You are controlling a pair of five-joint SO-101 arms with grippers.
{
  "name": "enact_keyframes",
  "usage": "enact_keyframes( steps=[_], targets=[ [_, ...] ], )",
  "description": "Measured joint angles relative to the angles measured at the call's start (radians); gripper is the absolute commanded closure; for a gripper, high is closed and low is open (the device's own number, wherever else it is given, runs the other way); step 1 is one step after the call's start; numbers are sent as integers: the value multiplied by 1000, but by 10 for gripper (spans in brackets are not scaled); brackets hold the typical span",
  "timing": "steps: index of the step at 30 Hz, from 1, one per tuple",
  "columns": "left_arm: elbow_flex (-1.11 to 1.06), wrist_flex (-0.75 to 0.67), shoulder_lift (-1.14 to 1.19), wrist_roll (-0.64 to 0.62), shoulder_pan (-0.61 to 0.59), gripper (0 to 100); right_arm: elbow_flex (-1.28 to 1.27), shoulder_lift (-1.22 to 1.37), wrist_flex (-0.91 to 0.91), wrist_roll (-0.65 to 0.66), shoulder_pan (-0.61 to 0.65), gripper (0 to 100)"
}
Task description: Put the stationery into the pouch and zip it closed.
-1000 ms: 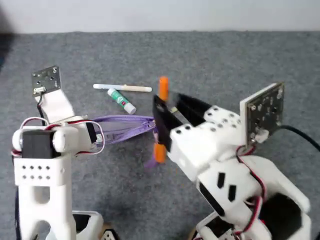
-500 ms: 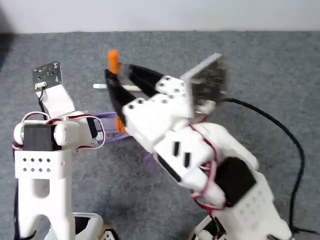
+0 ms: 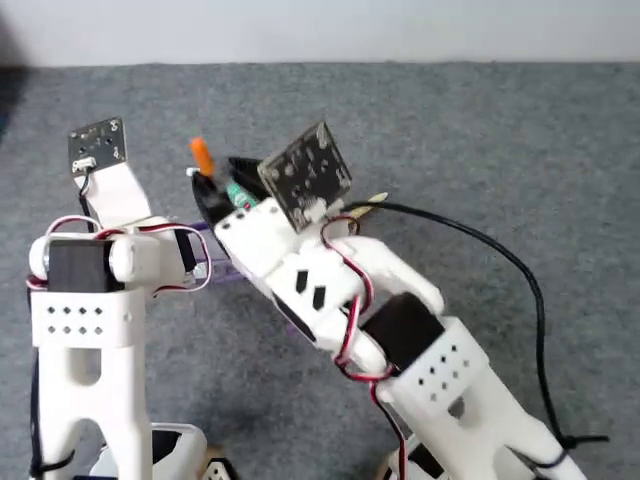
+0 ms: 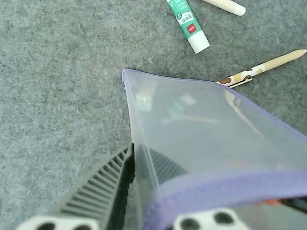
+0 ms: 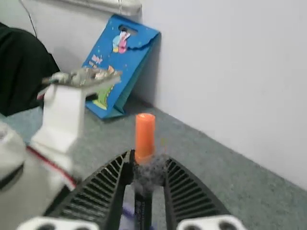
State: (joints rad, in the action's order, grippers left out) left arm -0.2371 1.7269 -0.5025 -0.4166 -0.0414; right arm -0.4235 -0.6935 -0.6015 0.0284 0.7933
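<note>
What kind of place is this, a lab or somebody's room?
Probably an ordinary room used as a workspace: grey felt-covered table, plain white wall, blue gift bag leaning against it.

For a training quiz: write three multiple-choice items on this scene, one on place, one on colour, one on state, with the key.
1. The glue stick lies: A) on the table outside the pouch; B) inside the pouch; C) in a pincer.
2. The cap of the marker in the right pincer is: A) blue; B) orange; C) green.
3. The left pincer is: A) open; B) shut on the glue stick; C) shut on the pouch.
1A: it rests on bare grey surface beyond the mesh. 2B: orange shows between the jaws. 3C: its jaws clamp the mesh wall.
</note>
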Motion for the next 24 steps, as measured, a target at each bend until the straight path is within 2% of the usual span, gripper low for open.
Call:
enact_keyframes(
  steps=[2,8,12,18,24],
  targets=[
    [3,0,3,-3,0,987,-21,-25,-3,9,-3,816],
    [3,0,5,0,0,987,6,-78,-103,11,-20,924],
    [3,0,5,0,-25,987,84,-75,-180,-14,-149,940],
    [0,8,14,2,-163,987,173,57,-405,-124,-413,922],
    [-8,8,20,2,-242,987,253,256,-548,-130,-459,921]
  ],
)
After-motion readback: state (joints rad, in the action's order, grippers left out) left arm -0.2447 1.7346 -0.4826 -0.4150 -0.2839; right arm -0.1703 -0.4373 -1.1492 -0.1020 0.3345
